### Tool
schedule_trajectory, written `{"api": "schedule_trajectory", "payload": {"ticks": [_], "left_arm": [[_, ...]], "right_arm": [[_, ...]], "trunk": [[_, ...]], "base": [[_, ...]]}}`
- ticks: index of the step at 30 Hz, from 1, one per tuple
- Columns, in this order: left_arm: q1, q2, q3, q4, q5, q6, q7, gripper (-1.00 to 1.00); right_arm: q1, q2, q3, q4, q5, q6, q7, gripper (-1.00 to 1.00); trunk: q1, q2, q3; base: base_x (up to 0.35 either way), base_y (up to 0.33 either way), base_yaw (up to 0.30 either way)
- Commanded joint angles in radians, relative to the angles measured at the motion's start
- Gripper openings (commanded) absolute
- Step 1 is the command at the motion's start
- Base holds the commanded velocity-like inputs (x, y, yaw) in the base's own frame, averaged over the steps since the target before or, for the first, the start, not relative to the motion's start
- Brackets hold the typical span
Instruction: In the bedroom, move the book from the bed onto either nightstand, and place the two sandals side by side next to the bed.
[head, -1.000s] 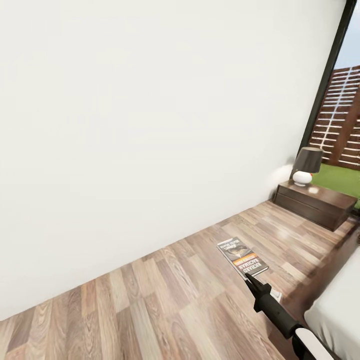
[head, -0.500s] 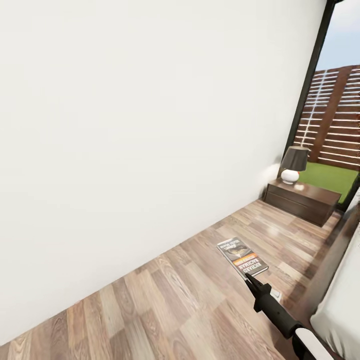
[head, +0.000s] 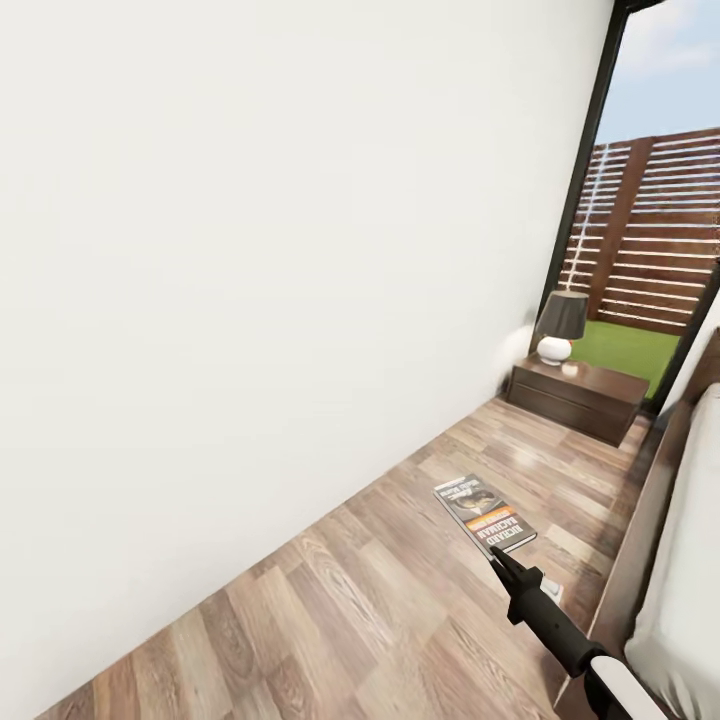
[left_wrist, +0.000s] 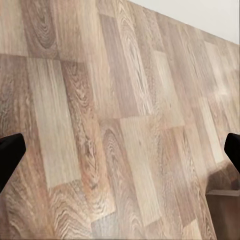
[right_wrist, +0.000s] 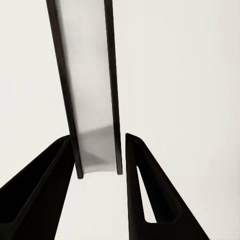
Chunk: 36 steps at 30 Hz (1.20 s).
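Gripping book (head: 485, 512), right gripper (right_wrist: 99, 165); nightstand (head: 575, 393) ahead.

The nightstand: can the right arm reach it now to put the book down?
Probably not: the nightstand stands far ahead by the window, well past the held book. The base must first roll closer.

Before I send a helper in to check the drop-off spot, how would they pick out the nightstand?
Follow the long white wall to the tall dark-framed window at its far end. The nightstand is the low dark brown cabinet in that corner, with a white-based, dark-shaded lamp on top.
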Motion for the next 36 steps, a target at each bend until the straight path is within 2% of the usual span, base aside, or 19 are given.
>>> {"api": "schedule_trajectory", "payload": {"ticks": [1,16,36], "left_arm": [[0.000,0.001,-0.008,-0.002,0.010,-0.004,-0.001,1.00],[0.000,0.001,-0.008,-0.002,0.010,-0.003,-0.001,1.00],[0.000,0.001,-0.008,-0.002,0.010,-0.003,-0.001,1.00]], "right_arm": [[-0.001,0.000,-0.001,0.000,-0.011,0.009,0.000,-1.00],[-0.001,0.000,-0.004,0.000,-0.011,0.009,0.000,-1.00],[-0.001,0.000,-0.005,0.000,-0.011,0.009,0.000,-1.00]], "trunk": [[0.000,0.000,-0.001],[0.000,0.000,-0.001],[0.000,0.000,-0.001]], "base": [[0.236,0.046,-0.182],[0.226,0.021,-0.182],[0.246,0.132,-0.182]]}}
